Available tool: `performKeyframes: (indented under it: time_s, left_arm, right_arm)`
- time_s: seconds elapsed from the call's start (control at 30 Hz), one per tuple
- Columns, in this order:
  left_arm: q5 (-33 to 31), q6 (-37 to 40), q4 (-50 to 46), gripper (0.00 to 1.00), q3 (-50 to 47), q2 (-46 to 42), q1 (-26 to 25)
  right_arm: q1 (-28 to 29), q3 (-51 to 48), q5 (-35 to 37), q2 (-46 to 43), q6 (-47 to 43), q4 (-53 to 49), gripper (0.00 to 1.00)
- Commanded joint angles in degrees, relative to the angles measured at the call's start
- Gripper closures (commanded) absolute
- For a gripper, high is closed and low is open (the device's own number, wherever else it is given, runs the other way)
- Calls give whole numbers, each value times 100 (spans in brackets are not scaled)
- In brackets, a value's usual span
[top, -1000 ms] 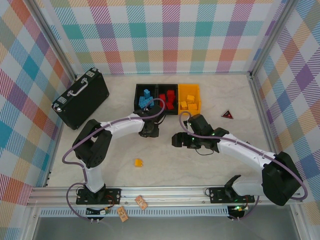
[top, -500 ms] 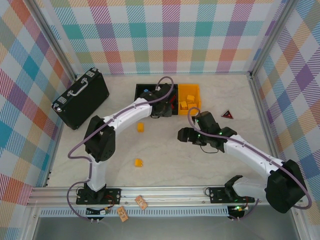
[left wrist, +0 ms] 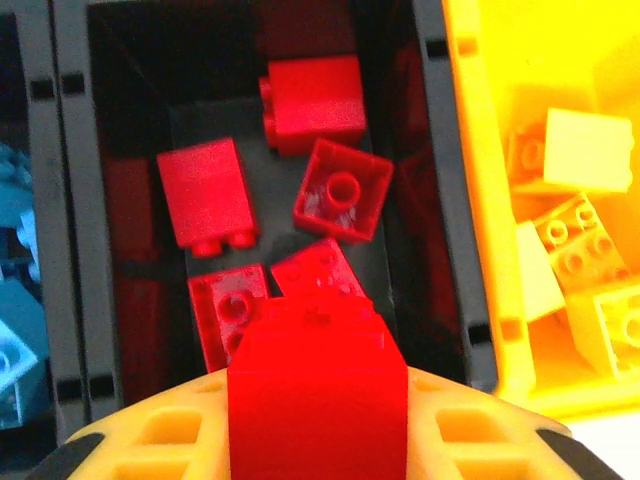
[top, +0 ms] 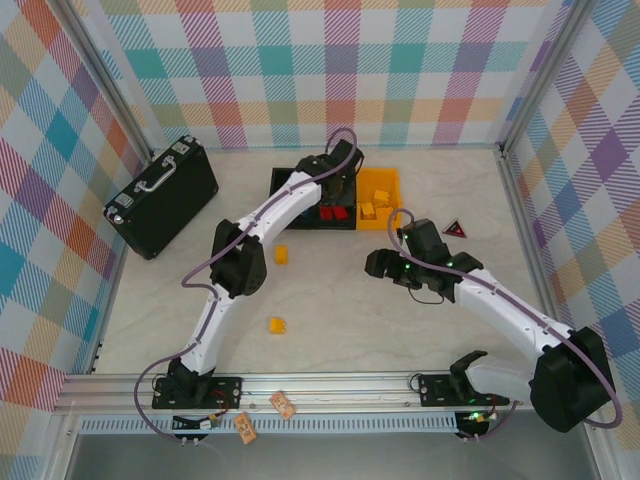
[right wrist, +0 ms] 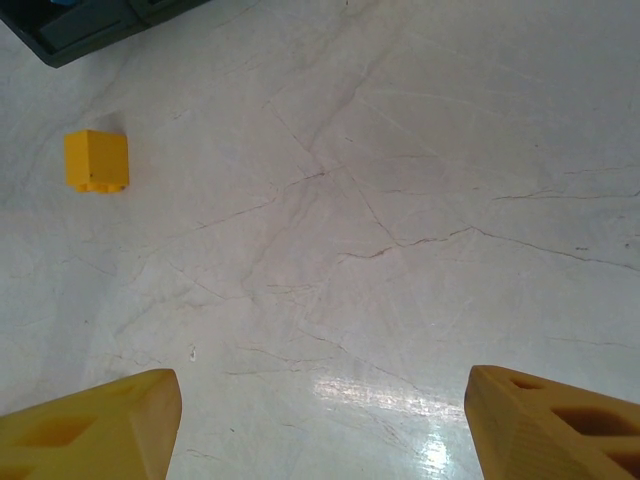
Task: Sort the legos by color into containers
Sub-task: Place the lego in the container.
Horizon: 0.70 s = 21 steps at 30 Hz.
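Left wrist: left gripper (left wrist: 318, 425) newly arrived above middle black plastic bin (left wrist: 428, 200), pinching square red plastic brick (left wrist: 318, 385); release looks next. Right gripper (right wrist: 320, 425) spread, empty.

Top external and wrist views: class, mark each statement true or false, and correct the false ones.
1. The left tool grips a red brick. True.
2. The right tool holds a yellow brick. False: it is open and empty above the table.
3. Two yellow bricks lie loose on the table. True.
4. The middle bin holds blue bricks. False: it holds red bricks.
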Motion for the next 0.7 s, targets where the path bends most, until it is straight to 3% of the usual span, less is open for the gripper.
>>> performKeyframes:
  time_s: [0.0,0.3,0.47,0.67]
  left_arm:
    - [65,197,-450,72,399,248,109]
    - [323,415,-205,67,417,394,196]
    - [364,376,-197,51,419,367,198]
    - [366,369,-257,47,403,170,143]
  right_arm:
    - [-56,2,28,-127,56,-85,25]
    - [-100,-76,-8,-122,89,-47,25]
    - [-100,-126,-26,-131,113,-29,25]
    - [-100,-144,-70,-152,126,-25,25]
